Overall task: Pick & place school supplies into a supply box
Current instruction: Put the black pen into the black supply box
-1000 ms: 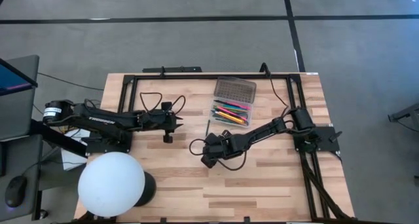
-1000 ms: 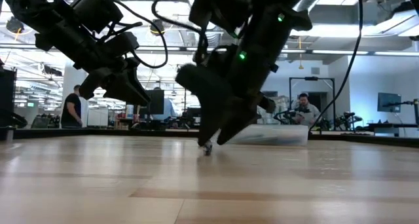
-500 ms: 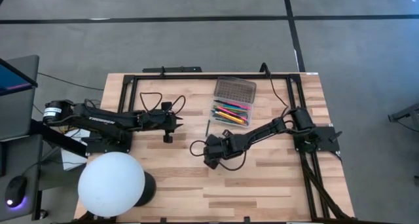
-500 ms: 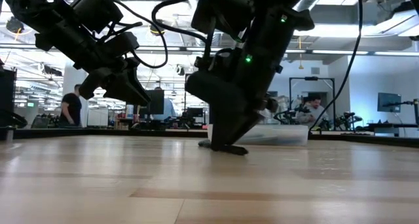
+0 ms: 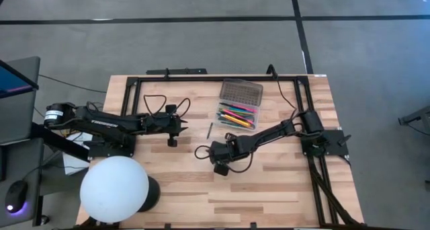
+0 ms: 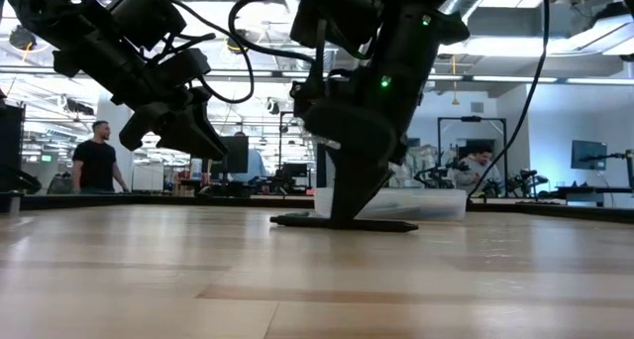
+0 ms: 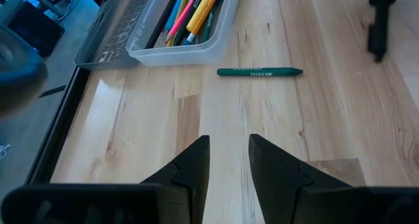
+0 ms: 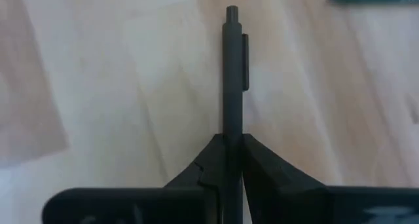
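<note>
1. Black pen [image 8: 232,73] is pinched between the two fingers of the right gripper [image 8: 233,160], which are closed tight on it. The pen is held flat, low over the wooden table [image 5: 282,183], near the middle.
2. Just beyond it, a green pen [image 7: 259,71] is seen lying alone on the wood, near the supply box [image 5: 236,116].
3. The supply box is set toward the far edge of the table. Pink, yellow and blue pens [image 5: 235,114] are packed inside, and its dotted lid [image 5: 241,93] is laid open behind it.
4. The left gripper [image 7: 229,160] is held above the table, well apart on the left side. Its fingers are parted a little, and nothing is held between them.
5. A big white ball [image 5: 114,189] is seen at the near left corner.
</note>
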### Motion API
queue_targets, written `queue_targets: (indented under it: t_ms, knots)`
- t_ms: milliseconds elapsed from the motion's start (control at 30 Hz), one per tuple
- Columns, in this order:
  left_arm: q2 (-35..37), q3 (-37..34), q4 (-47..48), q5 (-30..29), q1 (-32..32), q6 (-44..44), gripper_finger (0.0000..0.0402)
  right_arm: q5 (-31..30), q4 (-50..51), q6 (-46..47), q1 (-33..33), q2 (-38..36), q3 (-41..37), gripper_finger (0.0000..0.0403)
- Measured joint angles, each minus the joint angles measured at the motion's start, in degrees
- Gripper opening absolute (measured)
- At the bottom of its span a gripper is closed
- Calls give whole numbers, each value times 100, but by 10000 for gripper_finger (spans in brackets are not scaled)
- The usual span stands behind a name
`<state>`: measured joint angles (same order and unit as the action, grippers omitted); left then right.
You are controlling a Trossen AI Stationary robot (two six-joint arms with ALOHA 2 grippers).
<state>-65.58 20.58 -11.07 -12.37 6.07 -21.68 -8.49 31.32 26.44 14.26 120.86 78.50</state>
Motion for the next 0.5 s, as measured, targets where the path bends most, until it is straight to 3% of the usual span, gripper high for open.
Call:
queue_targets:
  t_ms: [267, 500]
  knots:
    - [0, 0, 0, 1, 2, 1, 102, 800, 536, -3, -29, -37, 94, 47]
    - [0, 0, 2, 1, 0, 1, 102, 1011, 881, 44, -125, -22, 238, 48]
